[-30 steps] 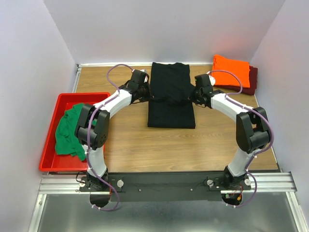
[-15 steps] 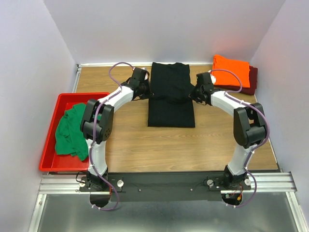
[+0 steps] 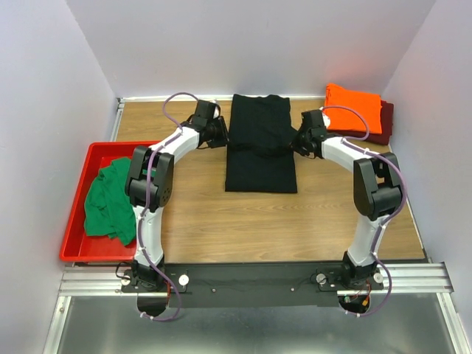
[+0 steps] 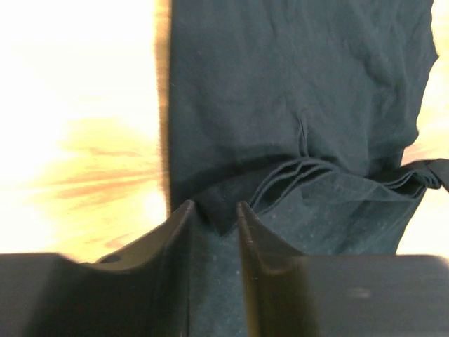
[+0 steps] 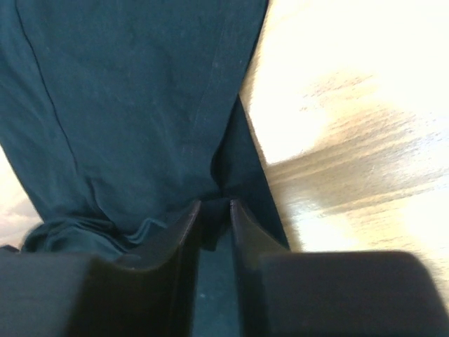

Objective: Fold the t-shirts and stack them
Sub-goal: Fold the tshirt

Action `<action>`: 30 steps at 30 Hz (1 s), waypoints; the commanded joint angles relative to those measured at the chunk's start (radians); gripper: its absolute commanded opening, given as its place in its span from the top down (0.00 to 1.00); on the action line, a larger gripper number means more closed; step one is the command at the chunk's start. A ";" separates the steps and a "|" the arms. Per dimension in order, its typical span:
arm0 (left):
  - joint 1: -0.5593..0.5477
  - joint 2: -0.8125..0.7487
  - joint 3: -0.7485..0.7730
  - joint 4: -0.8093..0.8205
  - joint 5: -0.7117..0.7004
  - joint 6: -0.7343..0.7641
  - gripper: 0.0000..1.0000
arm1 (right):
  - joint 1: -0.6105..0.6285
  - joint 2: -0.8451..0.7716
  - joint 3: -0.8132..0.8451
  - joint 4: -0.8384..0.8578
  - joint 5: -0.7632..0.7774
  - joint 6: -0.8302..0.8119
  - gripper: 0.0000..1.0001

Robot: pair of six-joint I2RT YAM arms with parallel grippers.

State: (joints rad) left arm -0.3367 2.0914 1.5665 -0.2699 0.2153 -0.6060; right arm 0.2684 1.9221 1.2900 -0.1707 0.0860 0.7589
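A: On the tabletop [image 3: 295, 221], where is the black t-shirt [image 3: 261, 151]?
B: Far middle, lying flat. My left tool [image 4: 212, 207] is released at its left edge. My right tool [image 5: 216, 205] straddles its right edge; grip, I cannot tell.

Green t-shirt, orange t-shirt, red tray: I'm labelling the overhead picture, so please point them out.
green t-shirt [image 3: 107, 199], top external view, middle of crumpled cloth.
orange t-shirt [image 3: 352, 108], top external view, centre of folded top.
red tray [image 3: 110, 150], top external view, far wall.

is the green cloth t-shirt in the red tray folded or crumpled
Crumpled: the green cloth t-shirt lies bunched in an uneven heap in the red plastic tray, with no straight folded edges.
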 commanded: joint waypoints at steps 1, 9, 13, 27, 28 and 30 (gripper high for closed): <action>0.022 -0.037 0.035 0.015 0.041 0.044 0.57 | -0.011 -0.027 0.008 0.025 0.017 0.000 0.64; 0.010 -0.143 -0.020 -0.057 -0.016 0.040 0.72 | -0.003 -0.150 -0.057 0.025 0.037 -0.050 0.50; -0.027 -0.180 -0.068 -0.075 -0.031 0.023 1.00 | 0.067 -0.179 -0.070 0.023 0.057 -0.096 0.54; -0.200 -0.151 -0.149 -0.049 -0.050 -0.046 1.00 | 0.213 0.057 0.081 0.022 0.004 -0.202 0.61; -0.203 -0.148 -0.152 -0.046 -0.047 -0.047 1.00 | 0.213 0.072 0.107 0.022 0.011 -0.208 0.61; -0.208 -0.143 -0.161 -0.038 -0.040 -0.049 1.00 | 0.213 0.120 0.136 0.022 0.030 -0.225 0.61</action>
State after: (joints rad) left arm -0.5472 1.9266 1.4246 -0.3294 0.1829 -0.6365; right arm 0.4843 1.9762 1.3510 -0.1539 0.0956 0.5838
